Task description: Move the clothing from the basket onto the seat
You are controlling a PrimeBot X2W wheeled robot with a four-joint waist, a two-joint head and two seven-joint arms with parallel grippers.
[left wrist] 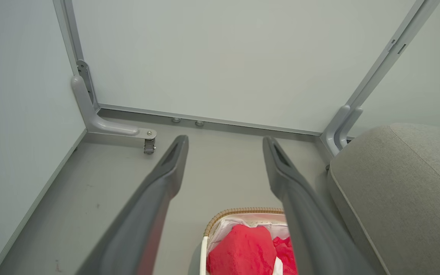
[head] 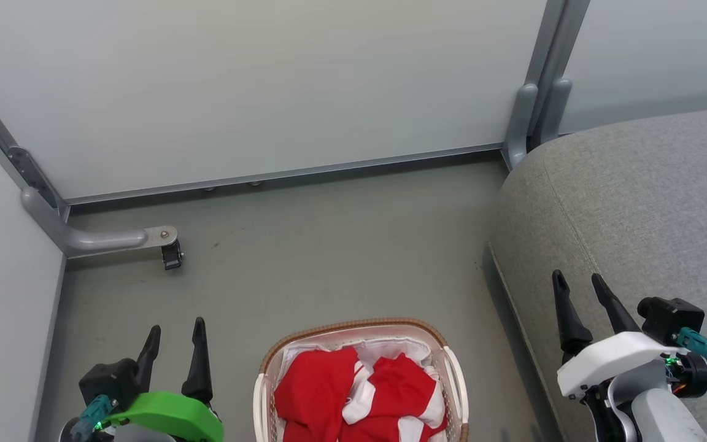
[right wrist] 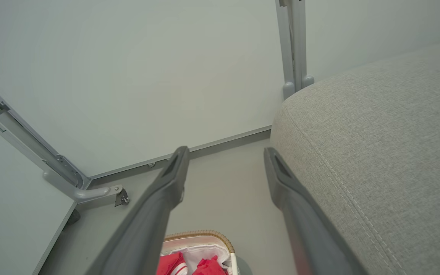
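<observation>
Clothing (head: 313,387), red and white, crumpled in basket (head: 455,380).

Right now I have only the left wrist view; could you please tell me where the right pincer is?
Observer: The right pincer is open and empty, by the edge of the seat nearest the basket.
Operator: Thanks. Is the clothing plain red?
Observer: No, the head view shows white bands across the red.
Operator: Which side of the basket is my left pincer on?
Observer: It is open on the basket's left, over the floor.
</observation>
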